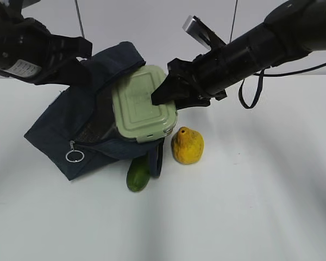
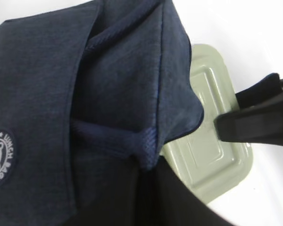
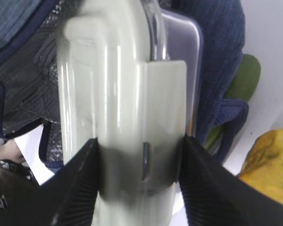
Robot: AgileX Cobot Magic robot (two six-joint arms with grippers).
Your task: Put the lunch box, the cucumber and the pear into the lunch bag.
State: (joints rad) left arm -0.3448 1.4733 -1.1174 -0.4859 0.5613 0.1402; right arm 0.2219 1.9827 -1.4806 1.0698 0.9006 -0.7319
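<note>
The navy lunch bag (image 1: 70, 128) lies on the white table with its mouth lifted towards the right. My left gripper (image 1: 80, 64) is shut on the bag's upper edge and holds the fabric (image 2: 122, 94) up. The sage-lidded lunch box (image 1: 143, 103) is tilted, with its far end inside the bag's mouth. My right gripper (image 1: 164, 93) grips its near end, and the fingers (image 3: 80, 183) press both sides of the lunch box (image 3: 127, 103). The cucumber (image 1: 138, 173) pokes out from under the bag. The pear (image 1: 187, 145) stands just right of it.
A silver ring pull (image 1: 74, 156) hangs at the bag's front corner. The bag's loop handle (image 1: 156, 157) droops over the cucumber (image 3: 243, 77). The pear (image 3: 269, 165) sits close below my right gripper. White tabletop (image 1: 250, 206) stretches to the front and right.
</note>
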